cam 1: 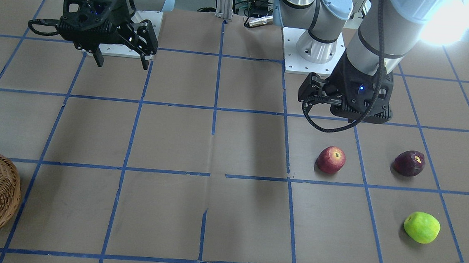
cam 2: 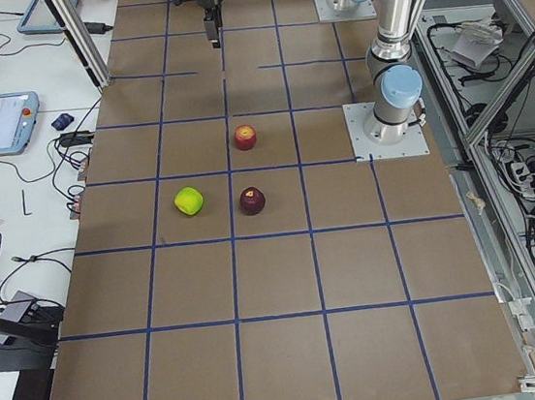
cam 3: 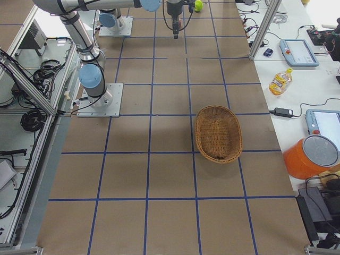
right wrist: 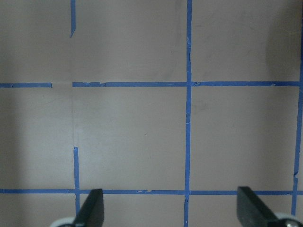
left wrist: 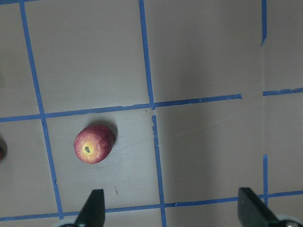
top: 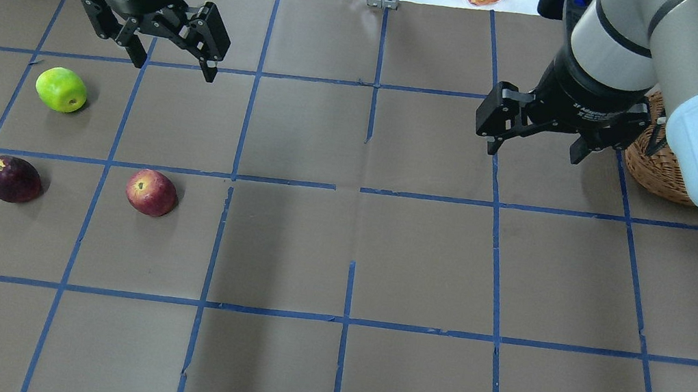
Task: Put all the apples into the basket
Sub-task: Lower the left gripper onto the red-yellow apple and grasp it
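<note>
None in yet: red apple (top: 151, 193), maroon apple (top: 12, 179), green apple (top: 62, 89) lie near my left claw (top: 173, 67); basket (top: 653, 172) beside right claw (top: 534, 154). Both claws apart, empty.

Three apples (top: 151, 192) grouped on the table's (top: 381, 256) left side, basket (top: 653, 176) on its right, well apart

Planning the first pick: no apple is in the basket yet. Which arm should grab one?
Left. The left gripper hangs open on the side where the green apple, red apple and dark apple lie. The right gripper, also open, is across the table by the basket.
</note>
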